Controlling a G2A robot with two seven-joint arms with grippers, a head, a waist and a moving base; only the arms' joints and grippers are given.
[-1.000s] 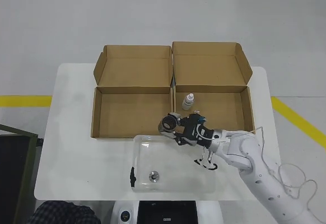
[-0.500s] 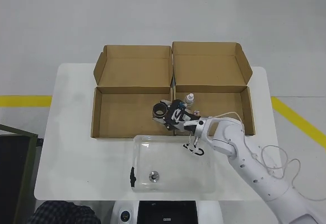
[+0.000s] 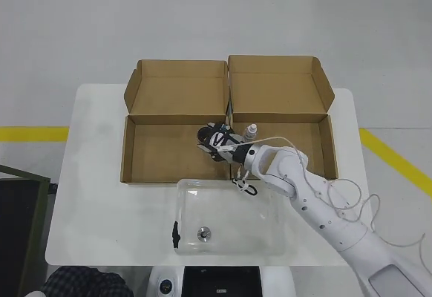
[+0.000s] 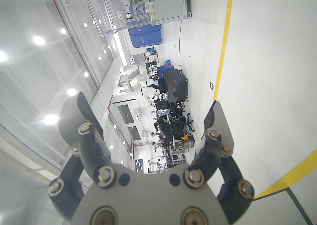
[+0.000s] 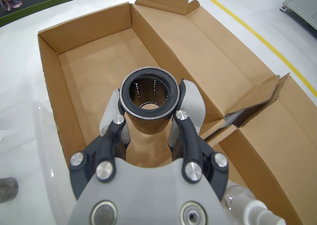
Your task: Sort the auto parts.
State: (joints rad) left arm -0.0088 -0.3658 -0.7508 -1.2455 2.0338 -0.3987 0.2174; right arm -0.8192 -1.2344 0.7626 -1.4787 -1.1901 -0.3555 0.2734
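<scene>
The right arm reaches from the top view's lower right to its centre, the right gripper grasping a linear bearing over the left cardboard box's right end. The left gripper's jaws are released.

Dark hollow cylindrical bearing, held aloft, over left cardboard box
</scene>
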